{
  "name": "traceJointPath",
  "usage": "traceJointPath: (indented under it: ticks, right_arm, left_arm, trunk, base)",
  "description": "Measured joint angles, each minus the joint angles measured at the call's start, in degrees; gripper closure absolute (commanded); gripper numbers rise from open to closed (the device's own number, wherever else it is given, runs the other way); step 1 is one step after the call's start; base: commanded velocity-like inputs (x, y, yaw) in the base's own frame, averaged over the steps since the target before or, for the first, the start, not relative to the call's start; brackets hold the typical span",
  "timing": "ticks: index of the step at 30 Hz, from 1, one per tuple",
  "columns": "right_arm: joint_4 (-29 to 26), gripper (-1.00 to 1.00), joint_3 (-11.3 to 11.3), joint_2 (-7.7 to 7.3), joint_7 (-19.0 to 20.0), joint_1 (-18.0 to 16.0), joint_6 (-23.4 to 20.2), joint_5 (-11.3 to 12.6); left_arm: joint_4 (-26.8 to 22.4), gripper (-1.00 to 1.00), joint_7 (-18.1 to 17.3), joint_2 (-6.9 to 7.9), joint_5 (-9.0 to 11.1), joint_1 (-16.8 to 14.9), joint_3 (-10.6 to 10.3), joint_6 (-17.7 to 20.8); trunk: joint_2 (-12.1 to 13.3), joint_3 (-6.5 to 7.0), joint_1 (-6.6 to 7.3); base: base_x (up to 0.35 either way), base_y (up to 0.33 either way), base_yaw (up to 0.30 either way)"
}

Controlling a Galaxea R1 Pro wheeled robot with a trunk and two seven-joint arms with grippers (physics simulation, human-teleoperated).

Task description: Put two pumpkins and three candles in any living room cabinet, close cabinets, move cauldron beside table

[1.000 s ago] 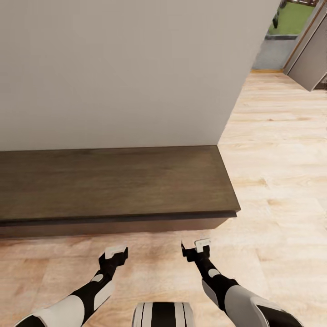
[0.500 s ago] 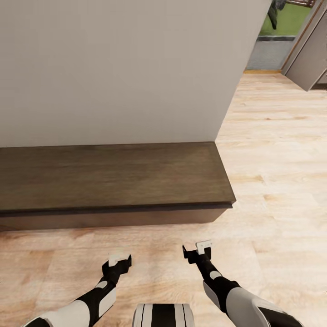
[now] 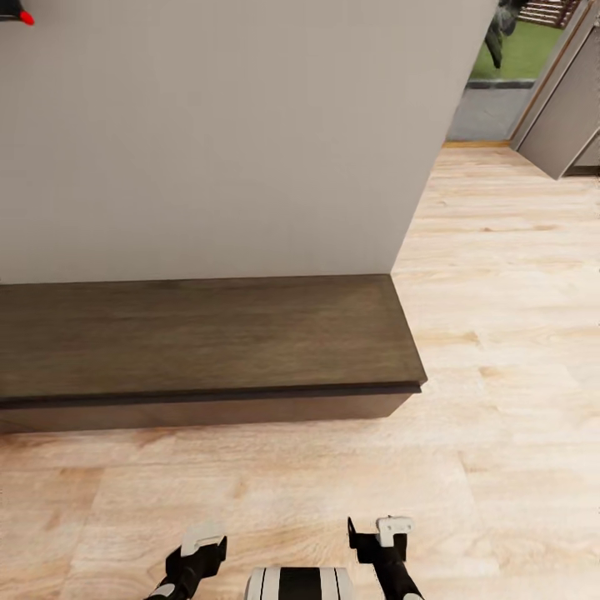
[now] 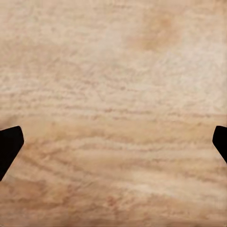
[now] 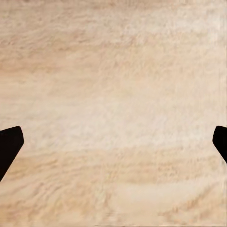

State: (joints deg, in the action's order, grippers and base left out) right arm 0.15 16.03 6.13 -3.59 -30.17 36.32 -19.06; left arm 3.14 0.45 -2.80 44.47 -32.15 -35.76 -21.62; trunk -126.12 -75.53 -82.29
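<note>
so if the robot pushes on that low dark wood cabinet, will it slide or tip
Probably neither. The cabinet is long, low and wide, sitting flat on the wood floor, so tipping looks unlikely. Its back runs along the wall, so a forward push would likely meet resistance. Its front looks flat and handle-less, offering open grippers little grip.

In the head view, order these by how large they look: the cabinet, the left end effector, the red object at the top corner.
1. cabinet
2. left end effector
3. red object, cut by the frame edge.

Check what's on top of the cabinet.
The dark wood cabinet top is bare in the head view; its left end runs out of frame. Drawer fronts look closed, so the inside stays hidden.
</note>
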Motion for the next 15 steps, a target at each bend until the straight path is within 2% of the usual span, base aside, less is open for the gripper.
traceJointPath:
  ticks: [2,5,10,13,15]
  right_arm:
    - [0.1,-1.00,0.4,-0.37,-0.2,0.4,0.2,2.5]
    - [0.1,-1.00,0.5,-0.53,-0.3,0.7,0.3,3.7]
    - [1.1,-1.00,0.5,-0.67,-0.3,2.3,0.3,3.9]
    - [1.0,-1.00,0.8,-2.35,-0.3,3.5,0.4,4.0]
    - [1.2,-1.00,0.8,-2.81,-0.3,3.8,0.4,4.0]
  left_arm:
    - [0.0,-1.00,0.1,0.17,0.0,0.0,0.0,0.0]
    - [0.1,-1.00,0.3,0.43,0.1,0.1,0.1,0.0]
    - [0.0,-1.00,0.4,1.78,0.1,0.1,0.0,0.1]
    - [0.0,-1.00,0.4,1.98,0.1,0.3,0.0,0.1]
    - [0.0,-1.00,0.4,2.00,0.1,0.5,0.0,0.1]
  trunk:
    - [0.8,0.55,0.44]
    - [2.0,1.37,1.10]
    - [4.0,2.73,2.20]
    - [5.2,3.55,2.85]
    - [6.0,4.10,3.29]
  base:
    - [0.000,0.000,0.000]
    - [0.000,0.000,0.000]
    - [0.000,0.000,0.000]
    - [0.000,0.000,0.000]
    - [0.000,0.000,0.000]
